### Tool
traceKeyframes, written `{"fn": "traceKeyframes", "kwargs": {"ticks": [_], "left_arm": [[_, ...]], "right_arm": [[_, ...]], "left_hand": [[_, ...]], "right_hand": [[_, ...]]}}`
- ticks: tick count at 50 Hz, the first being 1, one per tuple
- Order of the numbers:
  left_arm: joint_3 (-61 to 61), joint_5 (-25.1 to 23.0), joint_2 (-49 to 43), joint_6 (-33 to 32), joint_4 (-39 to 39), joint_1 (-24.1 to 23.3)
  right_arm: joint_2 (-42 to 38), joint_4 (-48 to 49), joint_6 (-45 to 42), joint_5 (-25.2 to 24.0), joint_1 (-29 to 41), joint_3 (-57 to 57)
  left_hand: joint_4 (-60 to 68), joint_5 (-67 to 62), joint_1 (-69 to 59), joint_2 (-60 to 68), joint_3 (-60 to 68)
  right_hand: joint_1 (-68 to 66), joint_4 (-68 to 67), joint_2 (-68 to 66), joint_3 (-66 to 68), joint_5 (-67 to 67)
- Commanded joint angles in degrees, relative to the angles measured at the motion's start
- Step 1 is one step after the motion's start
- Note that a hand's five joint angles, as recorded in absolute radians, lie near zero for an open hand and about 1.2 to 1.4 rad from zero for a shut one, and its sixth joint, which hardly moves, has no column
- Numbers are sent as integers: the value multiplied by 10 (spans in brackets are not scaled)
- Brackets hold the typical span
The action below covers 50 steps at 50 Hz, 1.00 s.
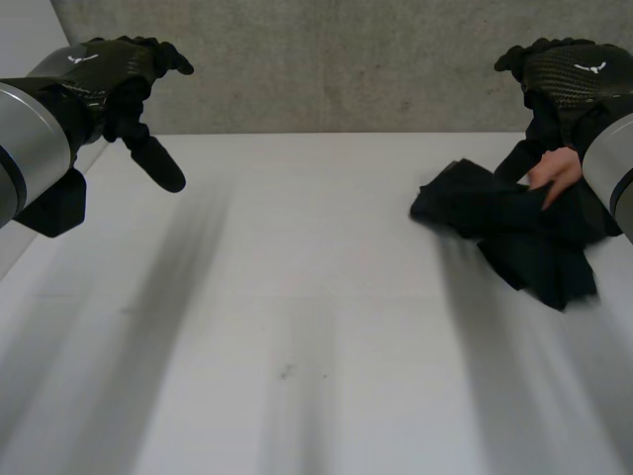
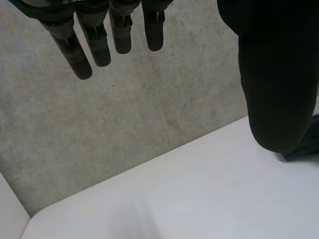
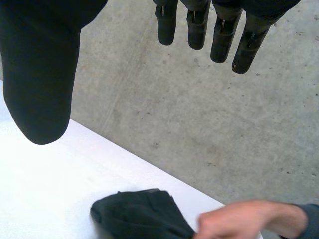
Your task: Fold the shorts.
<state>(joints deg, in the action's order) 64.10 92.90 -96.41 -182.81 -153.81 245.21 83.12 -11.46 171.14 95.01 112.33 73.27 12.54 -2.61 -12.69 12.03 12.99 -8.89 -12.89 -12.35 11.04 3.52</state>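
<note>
I'm hovering my left hand [image 1: 111, 81] and right hand [image 1: 571, 77] empty, fingers loose, while a person's hand [image 1: 554, 174] is touching the crumpled black cloth shorts [image 1: 499, 230] on the white table [image 1: 297, 297] below my right hand, so I'm guessing folding hasn't started and spreading them flat comes next.

shorts [image 1: 499, 226]: on table [image 1: 297, 317], right | person's hand [image 1: 556, 170]: apparently on shorts' far edge
</note>
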Motion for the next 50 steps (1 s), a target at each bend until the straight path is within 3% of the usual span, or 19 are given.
{"fn": "traceKeyframes", "kwargs": {"ticks": [1,22,30,34,40,50], "left_arm": [[1,0,0,0,0,0],[7,0,-3,-2,-4,5],[2,0,-26,-9,-17,34],[-2,2,-66,-19,-36,42],[-22,9,-158,-92,-43,70],[-71,66,-308,-147,-45,91]], "right_arm": [[3,1,0,0,0,2],[1,0,-8,-21,1,9],[-2,1,-23,-23,3,13],[-4,4,-26,-31,3,16],[-15,6,-46,-61,5,26],[-37,5,-64,-73,5,30]], "left_hand": [[-25,26,26,-20,-29],[-25,26,26,-20,-29],[-25,26,26,-20,-29],[-22,22,23,-16,-26],[-11,12,13,-6,-16],[51,-50,-49,56,46]], "right_hand": [[-11,29,23,-10,-35],[-11,29,23,-10,-35],[-11,29,23,-10,-35],[-11,29,23,-10,-35],[-11,29,23,-10,-35],[-11,29,23,-10,-35]]}}
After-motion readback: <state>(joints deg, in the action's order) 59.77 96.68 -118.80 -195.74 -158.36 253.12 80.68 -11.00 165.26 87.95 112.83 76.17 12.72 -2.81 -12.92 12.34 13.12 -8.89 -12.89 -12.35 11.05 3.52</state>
